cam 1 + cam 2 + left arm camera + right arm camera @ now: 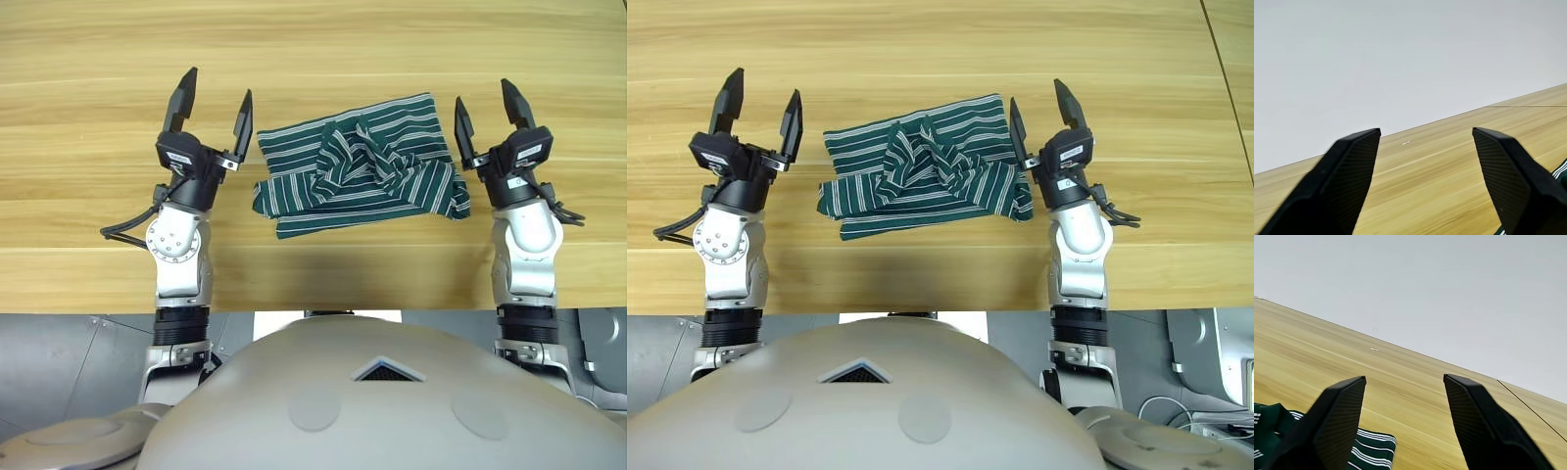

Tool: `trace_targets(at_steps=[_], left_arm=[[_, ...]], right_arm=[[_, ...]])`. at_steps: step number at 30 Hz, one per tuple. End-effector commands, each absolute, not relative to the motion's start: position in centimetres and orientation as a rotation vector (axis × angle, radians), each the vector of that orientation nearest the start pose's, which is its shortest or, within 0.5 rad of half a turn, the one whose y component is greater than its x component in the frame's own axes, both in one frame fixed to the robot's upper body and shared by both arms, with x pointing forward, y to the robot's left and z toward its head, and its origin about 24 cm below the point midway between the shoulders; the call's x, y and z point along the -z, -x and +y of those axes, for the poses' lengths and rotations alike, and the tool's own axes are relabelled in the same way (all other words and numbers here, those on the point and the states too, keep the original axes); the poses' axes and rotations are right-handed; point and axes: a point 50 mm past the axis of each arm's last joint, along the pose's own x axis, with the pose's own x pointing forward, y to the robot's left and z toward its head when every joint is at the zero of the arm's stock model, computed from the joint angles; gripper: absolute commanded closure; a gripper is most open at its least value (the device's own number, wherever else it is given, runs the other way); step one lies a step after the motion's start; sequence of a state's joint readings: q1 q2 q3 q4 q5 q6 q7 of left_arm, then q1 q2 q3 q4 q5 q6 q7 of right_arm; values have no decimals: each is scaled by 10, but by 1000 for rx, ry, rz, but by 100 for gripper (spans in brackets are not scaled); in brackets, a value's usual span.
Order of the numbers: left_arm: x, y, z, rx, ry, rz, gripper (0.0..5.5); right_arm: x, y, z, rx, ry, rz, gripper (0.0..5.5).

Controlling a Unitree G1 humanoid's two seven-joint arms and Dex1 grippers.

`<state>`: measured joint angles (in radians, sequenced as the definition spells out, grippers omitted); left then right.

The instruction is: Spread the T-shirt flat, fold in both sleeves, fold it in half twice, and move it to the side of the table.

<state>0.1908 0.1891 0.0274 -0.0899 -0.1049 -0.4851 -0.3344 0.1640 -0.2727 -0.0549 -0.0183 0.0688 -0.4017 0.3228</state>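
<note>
A dark green T-shirt with thin white stripes (362,166) lies bunched and crumpled on the light wooden plank table (313,49), near the table's front edge and roughly midway between the two arms. Its cloth is gathered into twisted folds at the middle, with a flatter striped panel along the far side and a loose hem trailing toward the near side. The left gripper (218,86) stands just beside the shirt's left edge, its two black fingers spread wide and pointing away across the table, with nothing between them. The right gripper (482,93) stands just beside the shirt's right edge, likewise released and empty, fingers parted; its inner finger sits right at the cloth's edge, and whether it touches cannot be told. In the left wrist view a small corner of the striped cloth shows beside one finger (1513,181), with the table running off to a plain pale wall (1400,58). In the right wrist view a striped fold lies below the parted fingers (1337,421)
</note>
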Motion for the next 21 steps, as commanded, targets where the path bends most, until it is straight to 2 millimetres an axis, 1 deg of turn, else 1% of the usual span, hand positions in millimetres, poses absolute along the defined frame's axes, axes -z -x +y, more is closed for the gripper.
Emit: trace_targets(at_steps=[1, 18, 20, 21], left_arm=[[-68, -205, 178, 292, -180, -357, 213], [-67, -205, 178, 293, -182, -351, 213], [-67, -204, 177, 296, -177, -343, 213], [-63, -204, 174, 316, -135, -294, 213]], right_arm=[[-56, -212, -199, -299, 284, -220, 253], [-56, -212, -198, -317, 279, -214, 253], [-54, -211, -196, -344, 274, -197, 253], [-48, -208, -193, -403, 241, -150, 253]])
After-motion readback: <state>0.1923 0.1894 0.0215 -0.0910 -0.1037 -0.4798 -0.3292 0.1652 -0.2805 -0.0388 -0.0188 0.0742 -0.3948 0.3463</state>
